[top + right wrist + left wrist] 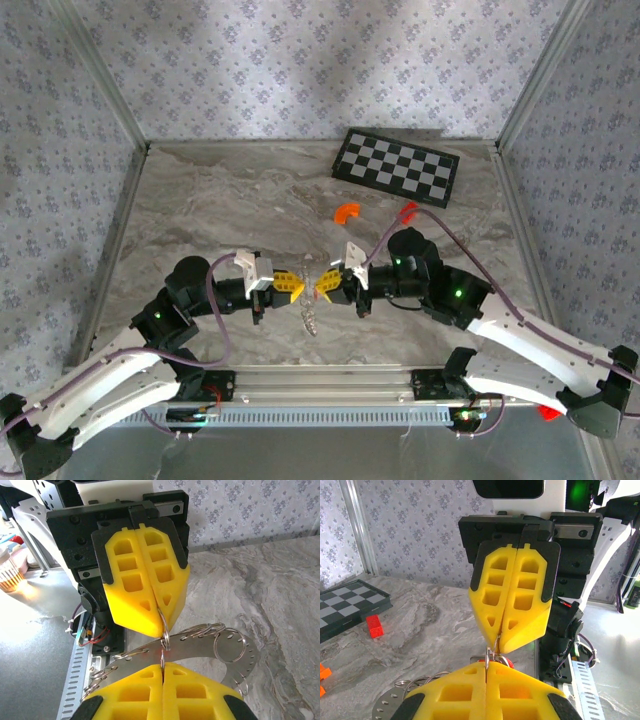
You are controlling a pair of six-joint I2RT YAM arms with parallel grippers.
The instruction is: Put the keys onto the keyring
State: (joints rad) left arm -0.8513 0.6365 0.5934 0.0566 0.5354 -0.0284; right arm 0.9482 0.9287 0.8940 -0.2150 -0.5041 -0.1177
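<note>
Nearest the lens in each wrist view stood that arm's own jaws, pressed together. The left gripper (486,669) and right gripper (162,669) met tip to tip above the middle of the bench, each apparently clamped on one thin wire loop of the keyring (200,651), so neither arm was nearer. The keyring's flat holed arc and split rings hung below the tips, long axis running toward the near edge. A red speck showed just behind the pinch, with the jaws largely in the way, so whether it was the keys, let alone whether they were threaded, could not be told.
</note>
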